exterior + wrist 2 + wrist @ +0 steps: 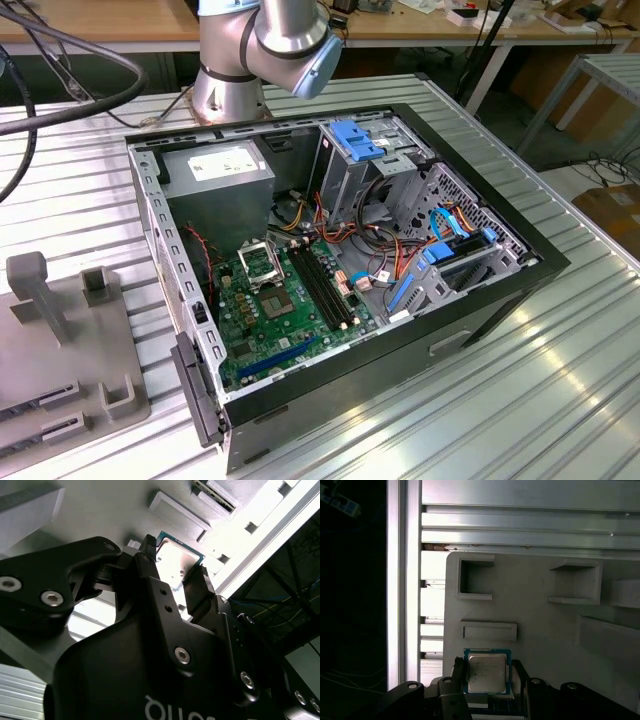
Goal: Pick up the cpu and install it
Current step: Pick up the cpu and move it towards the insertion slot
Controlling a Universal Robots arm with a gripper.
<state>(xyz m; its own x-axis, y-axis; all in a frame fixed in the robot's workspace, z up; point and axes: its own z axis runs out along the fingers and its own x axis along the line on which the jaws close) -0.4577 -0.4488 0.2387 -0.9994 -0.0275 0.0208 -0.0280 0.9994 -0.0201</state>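
Now | fingers (487,680) closed on cpu (487,672); cpu's lower edge hidden | grey fixture (540,630) beneath

One cpu (487,670), one gripper (488,680) with two fingers (150,562), one grey fixture plate (540,625). One open computer case (500,290) holding one green board (285,320), one black socket (258,265), one dark chip (277,303), one power supply (225,170). One arm (265,45), one ribbed table (520,400).
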